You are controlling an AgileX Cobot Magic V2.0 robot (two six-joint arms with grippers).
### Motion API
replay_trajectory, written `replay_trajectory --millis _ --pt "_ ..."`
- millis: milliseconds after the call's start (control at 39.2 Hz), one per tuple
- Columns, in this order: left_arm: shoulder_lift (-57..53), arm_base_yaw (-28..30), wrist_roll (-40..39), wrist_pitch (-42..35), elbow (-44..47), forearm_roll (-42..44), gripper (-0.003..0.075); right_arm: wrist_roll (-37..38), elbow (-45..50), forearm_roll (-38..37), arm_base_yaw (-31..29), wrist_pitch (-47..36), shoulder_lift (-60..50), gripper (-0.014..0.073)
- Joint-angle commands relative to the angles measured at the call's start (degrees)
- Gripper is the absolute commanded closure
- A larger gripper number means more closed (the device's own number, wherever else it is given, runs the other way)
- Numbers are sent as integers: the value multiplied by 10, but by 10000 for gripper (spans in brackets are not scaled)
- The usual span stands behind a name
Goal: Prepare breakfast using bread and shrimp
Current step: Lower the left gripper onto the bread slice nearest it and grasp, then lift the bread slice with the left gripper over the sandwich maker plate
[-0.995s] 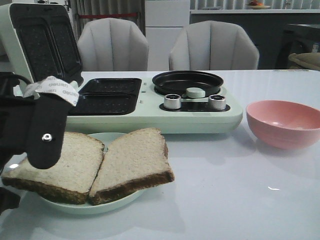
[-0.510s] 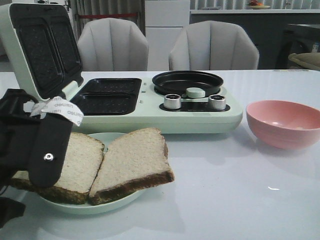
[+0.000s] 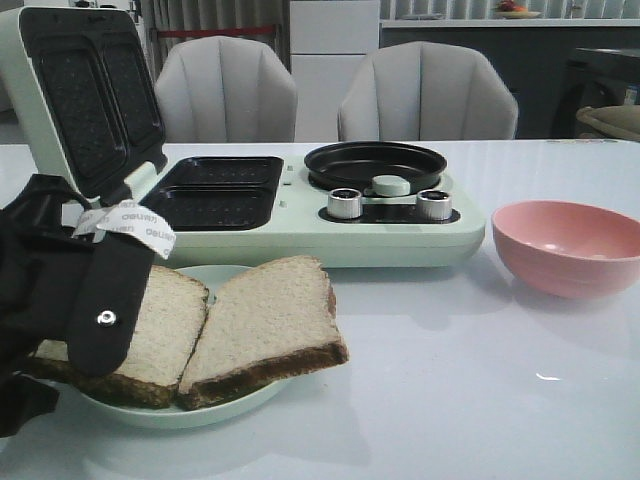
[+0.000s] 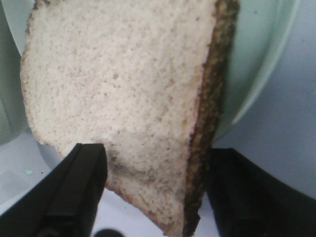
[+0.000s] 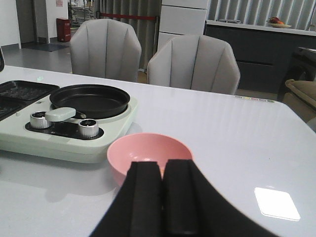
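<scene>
1. My left tool [image 4: 153,197] hangs over the near-left slice of bread [image 3: 150,335], its fingers [image 4: 79,190] spread wide, one on either side of the slice's near corner. Neither finger looks to be pressing on it yet.
2. Both slices lie on the pale plate [image 3: 235,405] at the front left of the worktop [image 3: 480,400]. The second slice [image 3: 265,325] leans against the first along their shared edge.
3. My right tool [image 5: 163,197] is pressed closed and holds nothing, parked just short of the pink bowl [image 5: 148,155]. I can't see any shrimp from here.
4. To do this grab well, I'd lower until one finger slides under the crust, then close gently; bread crushes easily.
5. I'd lift straight up so the neighbouring slice isn't dragged off the plate.
6. The open sandwich maker [image 3: 215,195] behind the plate is my likely drop-off.
</scene>
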Motion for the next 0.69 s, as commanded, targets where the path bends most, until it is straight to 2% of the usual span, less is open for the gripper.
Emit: replay_trajectory --millis 0,128,230,663 --pt "-4 4 -7 0 -2 9 349 -3 -9 -2 -2 -49 -12 469" --pt "-4 4 -7 -2 -2 9 517 -3 -9 -2 -2 -49 -12 469" --pt "-4 4 -7 0 -3 9 595 -3 -9 -2 -2 -49 -12 469" --pt "-56 4 -7 19 -14 8 607 -3 -9 -2 -2 -49 -12 469"
